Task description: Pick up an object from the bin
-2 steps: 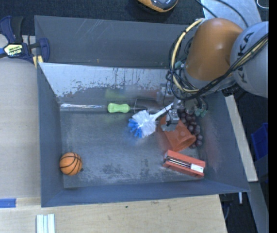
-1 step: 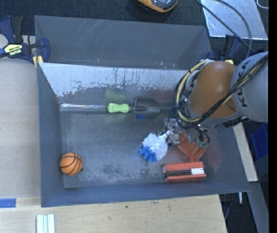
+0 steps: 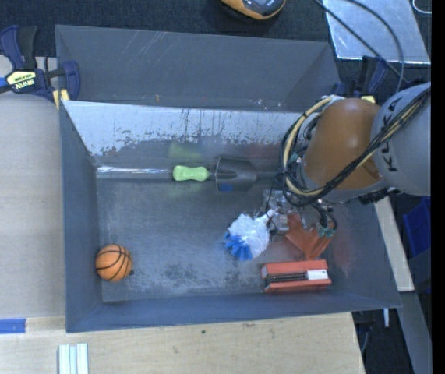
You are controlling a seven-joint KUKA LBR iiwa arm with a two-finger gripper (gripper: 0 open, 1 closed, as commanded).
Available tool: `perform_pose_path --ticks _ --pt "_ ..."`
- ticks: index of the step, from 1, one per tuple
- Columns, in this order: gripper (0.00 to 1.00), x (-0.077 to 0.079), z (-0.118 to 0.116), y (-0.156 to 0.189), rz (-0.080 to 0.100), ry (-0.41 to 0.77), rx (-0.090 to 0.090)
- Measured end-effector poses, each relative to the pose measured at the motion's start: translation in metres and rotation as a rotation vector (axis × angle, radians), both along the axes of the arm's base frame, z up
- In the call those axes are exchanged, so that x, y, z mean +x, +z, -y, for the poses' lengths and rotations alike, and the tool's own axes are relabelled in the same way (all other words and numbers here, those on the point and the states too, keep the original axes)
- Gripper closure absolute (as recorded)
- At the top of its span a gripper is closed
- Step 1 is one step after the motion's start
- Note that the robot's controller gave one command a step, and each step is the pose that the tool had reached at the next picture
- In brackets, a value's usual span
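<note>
I see gripper just right of blue-white brush; red oblong box below-right of brush; can't tell gripper state.

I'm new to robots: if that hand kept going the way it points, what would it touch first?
Probably the white-and-blue fluffy thing just below the hand. Depth is unclear, so it could reach the bin floor beside it instead.

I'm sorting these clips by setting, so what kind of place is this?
Probably a robotics lab: a robot arm reaches into a grey metal bin of loose odds and ends, like an orange ball and a red box.
</note>
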State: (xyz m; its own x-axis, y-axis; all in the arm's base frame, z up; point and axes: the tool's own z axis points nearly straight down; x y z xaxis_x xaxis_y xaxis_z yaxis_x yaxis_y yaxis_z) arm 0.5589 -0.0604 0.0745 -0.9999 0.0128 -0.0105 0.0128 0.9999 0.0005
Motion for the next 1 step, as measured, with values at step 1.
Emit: perform_pose_path --ticks 1 --pt "1.0 0.0086 0.0029 0.096 -0.002 0.073 0.0"
